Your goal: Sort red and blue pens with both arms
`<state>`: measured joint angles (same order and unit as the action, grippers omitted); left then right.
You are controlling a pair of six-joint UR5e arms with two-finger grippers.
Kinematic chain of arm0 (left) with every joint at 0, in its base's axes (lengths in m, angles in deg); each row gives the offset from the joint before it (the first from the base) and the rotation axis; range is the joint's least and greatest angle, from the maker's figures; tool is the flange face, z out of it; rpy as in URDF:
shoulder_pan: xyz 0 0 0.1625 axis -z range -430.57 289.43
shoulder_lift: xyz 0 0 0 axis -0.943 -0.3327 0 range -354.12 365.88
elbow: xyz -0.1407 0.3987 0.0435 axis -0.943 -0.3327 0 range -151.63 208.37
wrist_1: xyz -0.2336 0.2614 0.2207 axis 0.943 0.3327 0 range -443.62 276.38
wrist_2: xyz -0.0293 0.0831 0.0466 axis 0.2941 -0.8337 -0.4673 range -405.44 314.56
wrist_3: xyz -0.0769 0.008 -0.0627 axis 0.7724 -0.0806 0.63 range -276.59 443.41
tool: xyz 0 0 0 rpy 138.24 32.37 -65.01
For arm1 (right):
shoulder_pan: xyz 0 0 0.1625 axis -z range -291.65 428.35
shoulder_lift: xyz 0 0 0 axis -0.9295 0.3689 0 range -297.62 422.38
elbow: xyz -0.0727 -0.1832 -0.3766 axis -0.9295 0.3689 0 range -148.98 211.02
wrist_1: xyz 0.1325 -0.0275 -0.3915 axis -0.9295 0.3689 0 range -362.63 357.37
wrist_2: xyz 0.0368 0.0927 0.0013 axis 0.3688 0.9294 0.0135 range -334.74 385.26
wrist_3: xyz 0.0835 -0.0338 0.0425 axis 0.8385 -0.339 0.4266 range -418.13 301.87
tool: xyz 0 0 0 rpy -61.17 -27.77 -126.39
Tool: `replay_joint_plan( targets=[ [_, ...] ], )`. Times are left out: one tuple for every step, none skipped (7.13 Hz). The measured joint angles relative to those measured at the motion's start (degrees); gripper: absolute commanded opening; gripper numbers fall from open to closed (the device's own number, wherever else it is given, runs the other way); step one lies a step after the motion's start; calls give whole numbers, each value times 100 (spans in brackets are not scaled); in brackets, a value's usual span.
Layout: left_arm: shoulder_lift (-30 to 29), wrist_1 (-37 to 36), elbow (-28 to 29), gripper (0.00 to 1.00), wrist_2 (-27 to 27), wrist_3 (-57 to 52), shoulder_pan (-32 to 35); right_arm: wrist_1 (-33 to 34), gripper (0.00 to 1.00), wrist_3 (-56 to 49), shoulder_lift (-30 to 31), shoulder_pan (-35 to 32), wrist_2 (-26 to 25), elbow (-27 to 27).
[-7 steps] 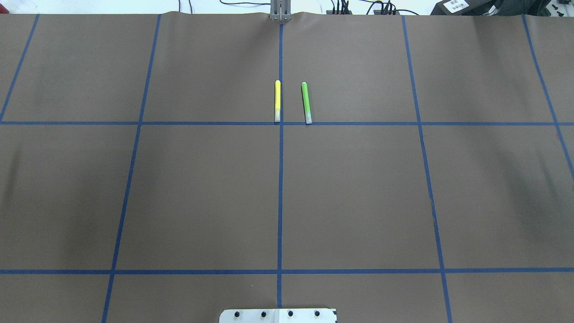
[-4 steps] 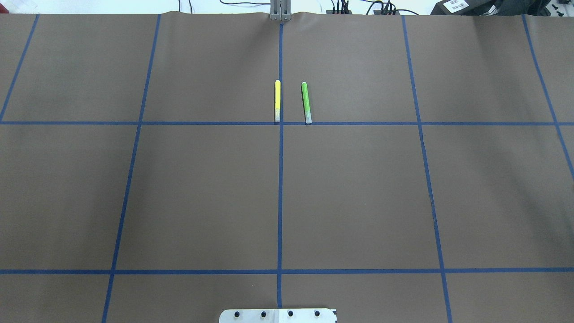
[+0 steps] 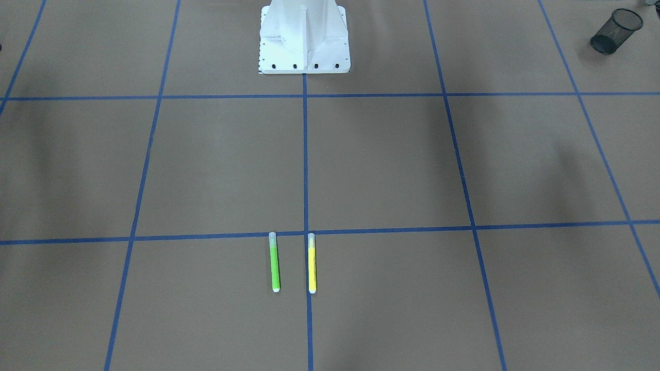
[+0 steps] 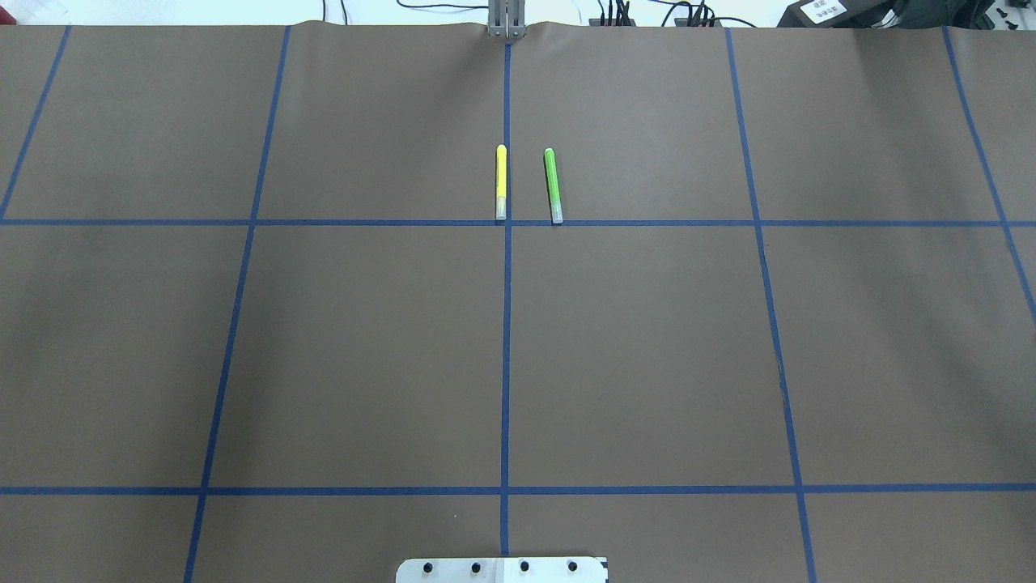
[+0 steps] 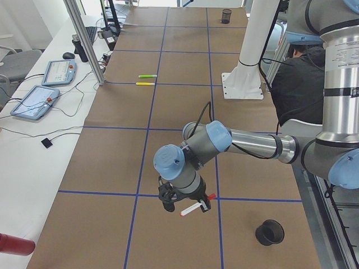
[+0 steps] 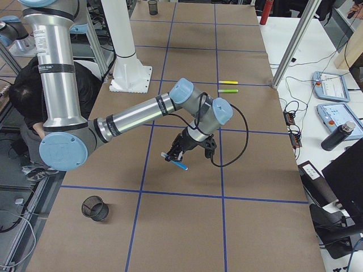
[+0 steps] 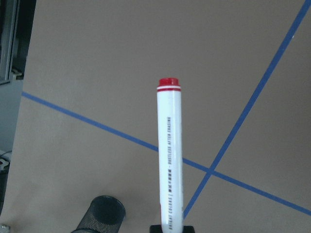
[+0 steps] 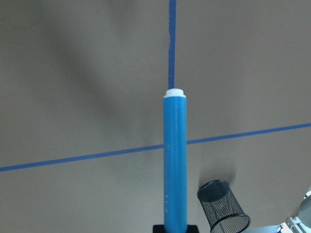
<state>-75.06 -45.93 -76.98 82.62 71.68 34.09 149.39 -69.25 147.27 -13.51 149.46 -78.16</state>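
Above counter, left tool clenched on red pen, right tool clenched on blue pen; end-held pens may swing, miss narrow mesh cups.

Brown blue-gridded table cover; white bench alongside; chair, perhaps.

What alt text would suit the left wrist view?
A red pen with a white barrel juts up from the left gripper at the bottom edge, above a brown table crossed by blue tape lines. A black mesh cup sits at lower left.
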Motion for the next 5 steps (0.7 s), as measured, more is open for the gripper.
replay_joint_plan(
  targets=[
    [272,-293,-32,0,112,-166,218,270,0,-153,68,-101,68,9],
    [521,-528,-51,0,165,-242,525,490,0,-326,242,-249,274,18],
    [674,-847,-37,0,184,-267,810,685,0,-440,414,-380,525,12],
    [794,-1161,1,0,189,-272,1013,843,0,-499,494,-458,706,4],
    [958,-1353,98,0,192,-269,1176,911,0,-514,526,-491,825,13]
  ],
)
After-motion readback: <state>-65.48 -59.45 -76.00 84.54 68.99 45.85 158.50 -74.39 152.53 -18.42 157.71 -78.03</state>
